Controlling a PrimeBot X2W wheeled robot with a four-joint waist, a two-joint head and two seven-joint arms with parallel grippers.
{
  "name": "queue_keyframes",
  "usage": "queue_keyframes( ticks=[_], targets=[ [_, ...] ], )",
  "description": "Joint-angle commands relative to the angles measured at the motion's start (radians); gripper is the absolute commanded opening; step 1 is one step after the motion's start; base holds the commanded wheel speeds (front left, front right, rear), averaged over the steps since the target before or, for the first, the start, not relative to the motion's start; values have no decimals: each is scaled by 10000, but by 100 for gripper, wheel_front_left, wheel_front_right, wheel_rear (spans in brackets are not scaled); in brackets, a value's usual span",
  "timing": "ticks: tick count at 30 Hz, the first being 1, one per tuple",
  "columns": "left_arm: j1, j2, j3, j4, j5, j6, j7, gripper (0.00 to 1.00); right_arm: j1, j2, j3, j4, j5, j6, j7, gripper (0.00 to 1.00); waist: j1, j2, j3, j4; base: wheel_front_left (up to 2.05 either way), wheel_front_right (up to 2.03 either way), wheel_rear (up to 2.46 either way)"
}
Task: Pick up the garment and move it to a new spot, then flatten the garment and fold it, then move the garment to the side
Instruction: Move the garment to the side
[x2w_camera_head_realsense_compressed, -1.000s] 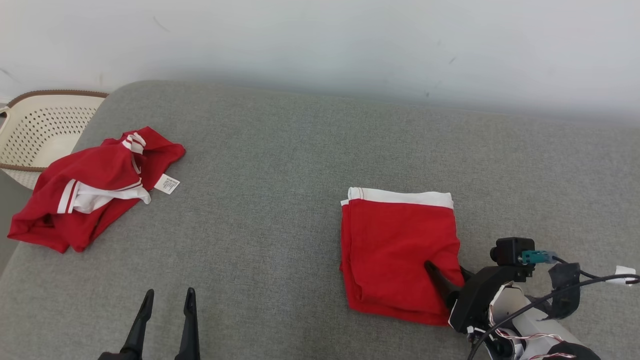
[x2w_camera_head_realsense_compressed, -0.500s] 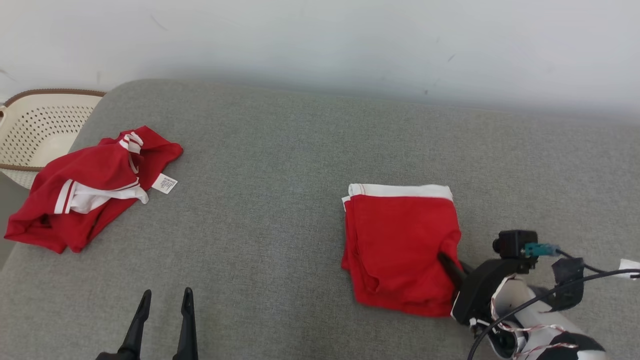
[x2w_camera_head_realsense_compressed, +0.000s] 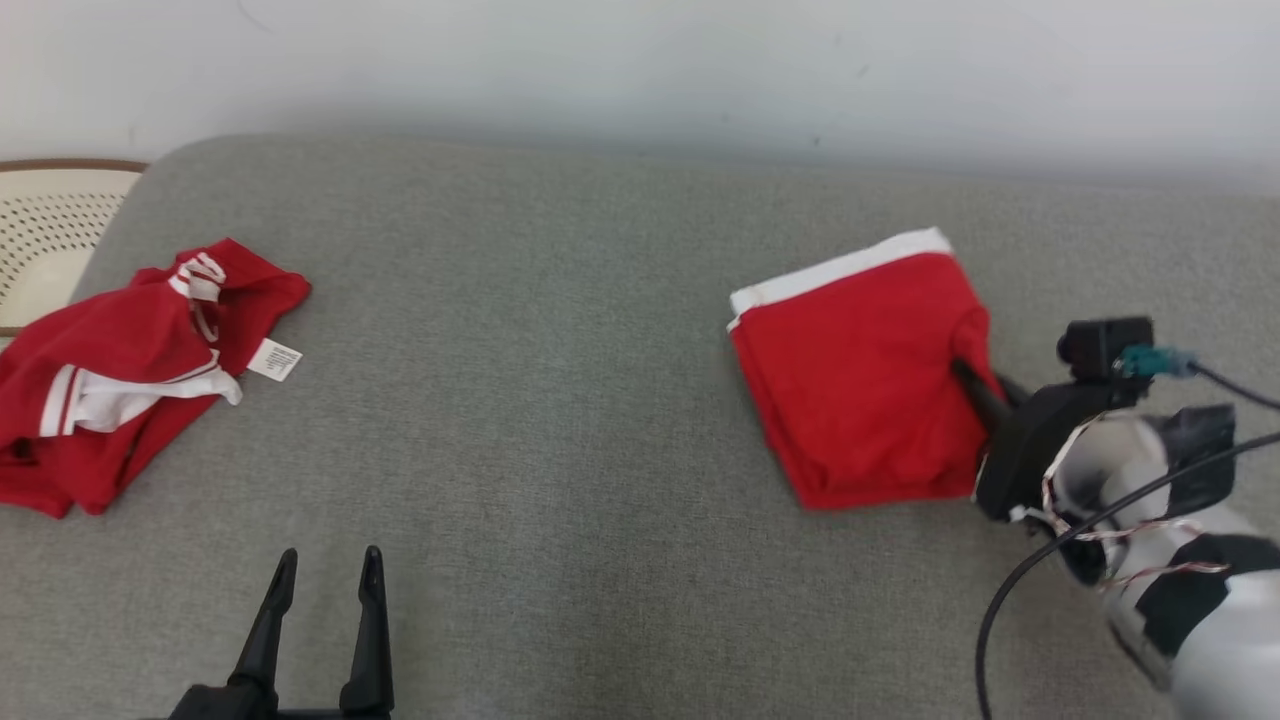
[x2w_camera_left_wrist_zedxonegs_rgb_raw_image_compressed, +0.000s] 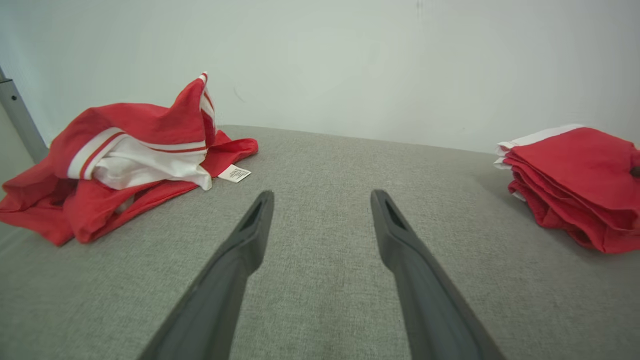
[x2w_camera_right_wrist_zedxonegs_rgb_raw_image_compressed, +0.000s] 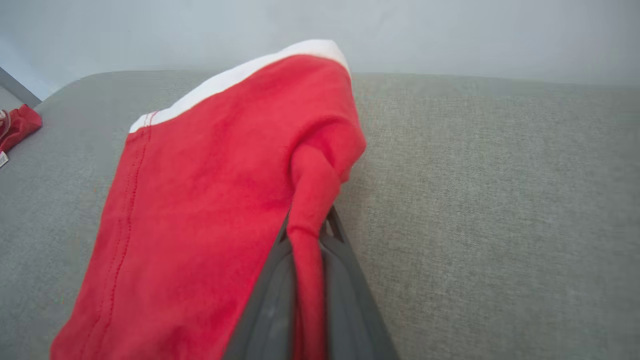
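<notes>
The garment (x2w_camera_head_realsense_compressed: 860, 380) is a folded red piece with a white band along its far edge, lying on the grey cushion (x2w_camera_head_realsense_compressed: 560, 380) at the right. My right gripper (x2w_camera_head_realsense_compressed: 968, 372) is shut on a pinched ridge of its right edge. The right wrist view shows the red cloth (x2w_camera_right_wrist_zedxonegs_rgb_raw_image_compressed: 210, 200) squeezed between my two fingers (x2w_camera_right_wrist_zedxonegs_rgb_raw_image_compressed: 340, 280), the fold tilted and partly lifted. My left gripper (x2w_camera_head_realsense_compressed: 325, 570) is open and holds nothing, low over the cushion at the lower left. The left wrist view shows its fingers (x2w_camera_left_wrist_zedxonegs_rgb_raw_image_compressed: 250, 240) spread wide, with the garment (x2w_camera_left_wrist_zedxonegs_rgb_raw_image_compressed: 575, 180) far to the right.
A second red garment (x2w_camera_head_realsense_compressed: 120, 370), crumpled with white stripes and a tag, lies at the cushion's left end; it also shows in the left wrist view (x2w_camera_left_wrist_zedxonegs_rgb_raw_image_compressed: 125, 160). A cream perforated basket (x2w_camera_head_realsense_compressed: 40, 230) stands beyond the left edge. A pale wall (x2w_camera_head_realsense_compressed: 640, 70) runs behind the cushion.
My right gripper has shut on the garment's right edge and carried it farther away and to the right, turning it slightly. The head camera has also shifted. The left gripper moved slightly to the right.
</notes>
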Motion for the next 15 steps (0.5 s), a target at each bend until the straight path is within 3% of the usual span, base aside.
queue_keyframes(
  ticks=[1,15],
  targets=[
    [-104,-2,29,-81,102,-27,-37,100,-231,-224,100,42,-92,-5,34,0,0,0,372,-274,0,0,0],
    [-1063,72,178,-986,453,-361,-37,100,-2704,-2297,716,573,-473,-5,403,0,0,0,2302,-876,0,0,0]
  ],
)
